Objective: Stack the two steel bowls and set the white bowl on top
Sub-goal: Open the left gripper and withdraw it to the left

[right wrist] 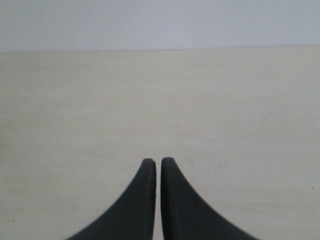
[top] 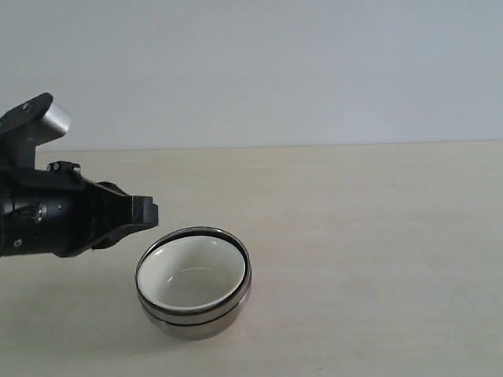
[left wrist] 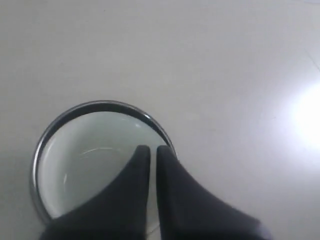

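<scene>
The cream-white bowl sits nested inside the steel bowls, which form one stack on the table; only their shiny rim and outer wall show. My left gripper hovers just to the left of the stack and a little above it, shut with nothing in it. In the left wrist view its fingertips hang over the white bowl, close to the steel rim. My right gripper is shut and empty over bare table, and it is out of the exterior view.
The pale wooden table stretches to the right of and behind the stack, ending at a plain grey wall. No other objects are in view.
</scene>
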Robot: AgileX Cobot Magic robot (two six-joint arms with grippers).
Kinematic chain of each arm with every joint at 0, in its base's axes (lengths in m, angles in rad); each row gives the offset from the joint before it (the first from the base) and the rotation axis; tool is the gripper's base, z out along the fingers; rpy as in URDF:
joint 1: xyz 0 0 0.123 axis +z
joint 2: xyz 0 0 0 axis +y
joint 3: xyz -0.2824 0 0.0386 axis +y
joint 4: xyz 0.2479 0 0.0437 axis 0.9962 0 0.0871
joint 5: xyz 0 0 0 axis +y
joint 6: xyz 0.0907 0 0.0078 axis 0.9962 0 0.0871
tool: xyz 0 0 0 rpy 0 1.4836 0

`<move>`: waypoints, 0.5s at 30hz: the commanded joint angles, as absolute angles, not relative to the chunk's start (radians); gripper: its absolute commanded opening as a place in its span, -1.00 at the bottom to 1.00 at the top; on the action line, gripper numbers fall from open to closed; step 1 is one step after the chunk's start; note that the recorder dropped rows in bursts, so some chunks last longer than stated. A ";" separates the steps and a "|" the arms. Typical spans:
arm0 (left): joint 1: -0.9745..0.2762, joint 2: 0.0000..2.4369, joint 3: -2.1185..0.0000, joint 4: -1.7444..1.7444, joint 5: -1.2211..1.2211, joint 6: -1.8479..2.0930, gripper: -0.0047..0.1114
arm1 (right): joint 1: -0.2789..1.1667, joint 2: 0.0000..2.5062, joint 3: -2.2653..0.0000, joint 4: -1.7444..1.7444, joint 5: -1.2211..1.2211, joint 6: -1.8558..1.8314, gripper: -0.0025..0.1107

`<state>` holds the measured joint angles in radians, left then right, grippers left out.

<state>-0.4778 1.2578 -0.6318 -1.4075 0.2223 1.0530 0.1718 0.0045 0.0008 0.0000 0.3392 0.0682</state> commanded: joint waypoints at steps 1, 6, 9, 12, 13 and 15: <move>-0.577 1.153 -0.547 -1.744 0.223 1.492 -0.84 | 0.172 0.000 0.000 -0.010 0.335 0.069 -0.96; -0.582 1.134 -0.503 -1.744 0.575 1.494 -0.84 | 0.172 0.000 0.000 -0.010 0.335 0.069 -0.96; -0.582 1.134 -0.503 -1.744 0.584 1.494 -0.84 | 0.172 0.000 0.000 -0.010 0.335 0.069 -0.96; -0.582 1.134 -0.503 -1.744 0.577 1.494 -0.84 | 0.172 0.000 0.000 -0.010 0.335 0.069 -0.96; -0.582 1.134 -0.503 -1.744 0.577 1.494 -0.84 | 0.172 0.000 0.000 -0.010 0.335 0.069 -0.96; -0.582 1.134 -0.503 -1.744 0.577 1.494 -0.84 | 0.172 0.000 0.000 -0.010 0.335 0.069 -0.96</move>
